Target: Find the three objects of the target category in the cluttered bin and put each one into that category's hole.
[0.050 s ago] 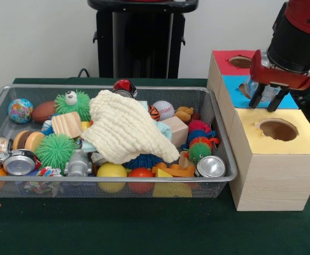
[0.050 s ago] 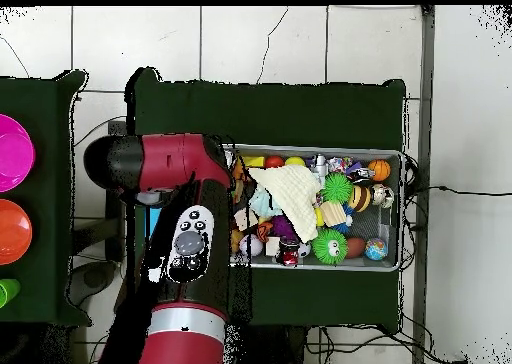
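Above the blue hole (image 1: 246,89) of the box (image 1: 272,159), the end effector (image 1: 266,101) pinches a clear object (image 1: 262,91) beside the bin (image 1: 218,159).

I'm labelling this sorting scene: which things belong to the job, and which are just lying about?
Job: wire bin with its clutter; three-hole box; gripper over the blue hole.
Lying about: cream cloth on the pile; pink disc and orange disc on the side table.
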You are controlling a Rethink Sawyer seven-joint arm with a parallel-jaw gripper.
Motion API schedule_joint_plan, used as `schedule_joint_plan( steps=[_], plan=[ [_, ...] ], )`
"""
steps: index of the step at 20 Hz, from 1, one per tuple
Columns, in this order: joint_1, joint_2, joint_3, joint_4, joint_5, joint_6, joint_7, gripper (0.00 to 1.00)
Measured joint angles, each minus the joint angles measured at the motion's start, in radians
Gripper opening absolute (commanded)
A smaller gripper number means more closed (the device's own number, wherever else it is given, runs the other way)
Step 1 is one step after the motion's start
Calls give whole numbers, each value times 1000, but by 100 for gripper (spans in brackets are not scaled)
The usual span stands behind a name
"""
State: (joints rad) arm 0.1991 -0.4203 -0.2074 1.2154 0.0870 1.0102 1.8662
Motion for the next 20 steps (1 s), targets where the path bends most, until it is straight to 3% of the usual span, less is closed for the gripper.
schedule_joint_plan(
  steps=[9,10,20],
  plan=[
    [1,1,-3,-2,-1,1,0,0],
    [1,1,-4,-3,-1,2,0,100],
    [3,1,-17,-3,-9,2,0,100]
  ],
)
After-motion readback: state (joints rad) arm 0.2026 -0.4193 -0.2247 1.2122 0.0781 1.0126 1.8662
